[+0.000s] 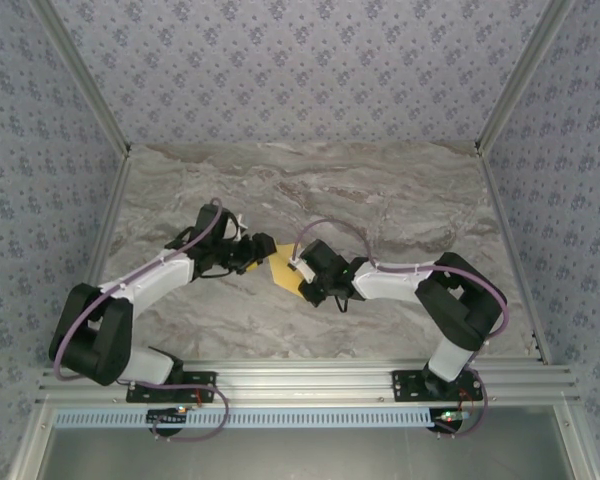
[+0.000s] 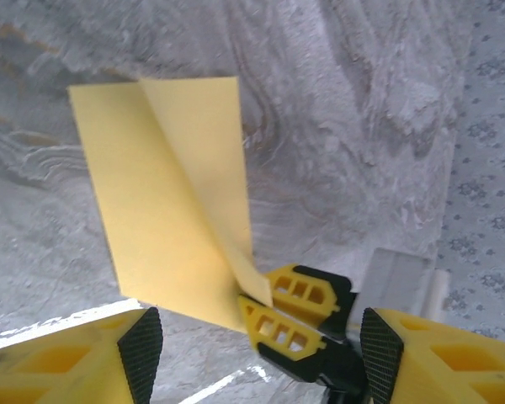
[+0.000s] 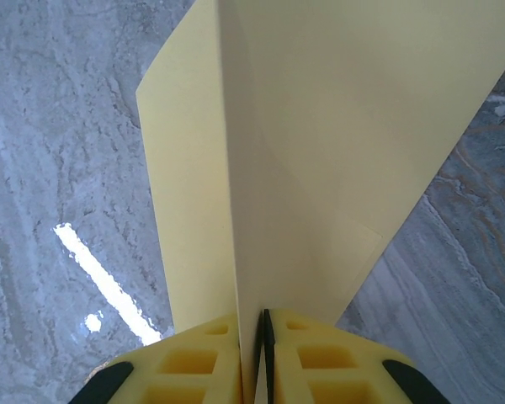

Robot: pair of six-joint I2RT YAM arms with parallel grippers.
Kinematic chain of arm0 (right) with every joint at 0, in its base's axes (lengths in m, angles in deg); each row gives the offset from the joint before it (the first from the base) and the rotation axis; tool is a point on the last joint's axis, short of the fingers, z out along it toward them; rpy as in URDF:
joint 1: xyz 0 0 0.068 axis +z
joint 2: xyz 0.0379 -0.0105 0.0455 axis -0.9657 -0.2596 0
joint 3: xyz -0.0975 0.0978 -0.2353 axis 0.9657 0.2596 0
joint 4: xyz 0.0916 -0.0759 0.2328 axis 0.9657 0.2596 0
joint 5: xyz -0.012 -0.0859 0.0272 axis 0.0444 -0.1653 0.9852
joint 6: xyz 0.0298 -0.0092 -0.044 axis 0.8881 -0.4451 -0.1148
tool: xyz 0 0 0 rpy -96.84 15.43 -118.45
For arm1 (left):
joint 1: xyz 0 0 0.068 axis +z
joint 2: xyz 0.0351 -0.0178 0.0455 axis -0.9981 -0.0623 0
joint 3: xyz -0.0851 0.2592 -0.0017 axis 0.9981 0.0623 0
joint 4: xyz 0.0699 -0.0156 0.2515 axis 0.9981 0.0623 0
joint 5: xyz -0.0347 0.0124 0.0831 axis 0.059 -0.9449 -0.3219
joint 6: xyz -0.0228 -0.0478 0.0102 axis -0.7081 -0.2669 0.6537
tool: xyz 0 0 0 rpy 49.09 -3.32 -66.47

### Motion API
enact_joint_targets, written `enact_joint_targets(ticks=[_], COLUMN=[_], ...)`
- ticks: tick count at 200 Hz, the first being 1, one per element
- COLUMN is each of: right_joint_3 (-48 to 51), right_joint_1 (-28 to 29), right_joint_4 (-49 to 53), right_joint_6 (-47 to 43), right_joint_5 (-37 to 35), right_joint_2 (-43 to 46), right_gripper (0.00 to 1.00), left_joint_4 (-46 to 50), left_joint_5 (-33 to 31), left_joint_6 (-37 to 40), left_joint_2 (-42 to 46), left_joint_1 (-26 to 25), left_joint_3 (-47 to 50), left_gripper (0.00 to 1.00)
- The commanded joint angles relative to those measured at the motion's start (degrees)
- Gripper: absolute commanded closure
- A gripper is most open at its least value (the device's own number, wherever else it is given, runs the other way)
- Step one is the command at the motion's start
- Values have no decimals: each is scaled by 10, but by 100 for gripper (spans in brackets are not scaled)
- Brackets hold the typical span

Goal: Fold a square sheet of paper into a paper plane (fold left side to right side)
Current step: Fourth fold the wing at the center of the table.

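We see the right tool [image 3: 252,337] pinching a raised corner of the square sheet of paper [image 2: 164,202] above the desk [image 2: 362,126]. The left tool [image 2: 261,352] stands spread beside that sheet.

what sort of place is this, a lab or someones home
Most likely a robot lab test cell, not a home: a left arm and a right arm, paper between them, bolted to an aluminium rail at a marble-look table edge, patterned walls in metal framing on three sides.
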Motion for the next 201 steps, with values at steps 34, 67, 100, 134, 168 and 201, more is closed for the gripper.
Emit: enact_joint_targets(ticks=[34,67,100,134,168,201], right_joint_3=[5,7,10,11,12,15], right_joint_1=[3,0,-4,-6,-9,-10], right_joint_4=[1,3,4,2,3,3], right_joint_6=[13,15,17,17,17,18], right_joint_5=[12,11,13,15,15,16], right_joint_2=[-5,-5,-3,-3,-4,0], right_gripper=[86,86,86,86,86,87], left_joint_4=[-64,-82,-88,-71,-70,-27], left_joint_5=[23,28,25,13,5,-24], left_joint_6=[-20,-22,-25,-15,-14,-1], left_joint_2=[-47,-105,-127,-127,-104,-47], left_joint_1=[-34,-58,-66,-66,-60,-41], left_joint_3=[7,-23,-31,-33,-26,-16], left_gripper=[41,51,61,62,62,48])
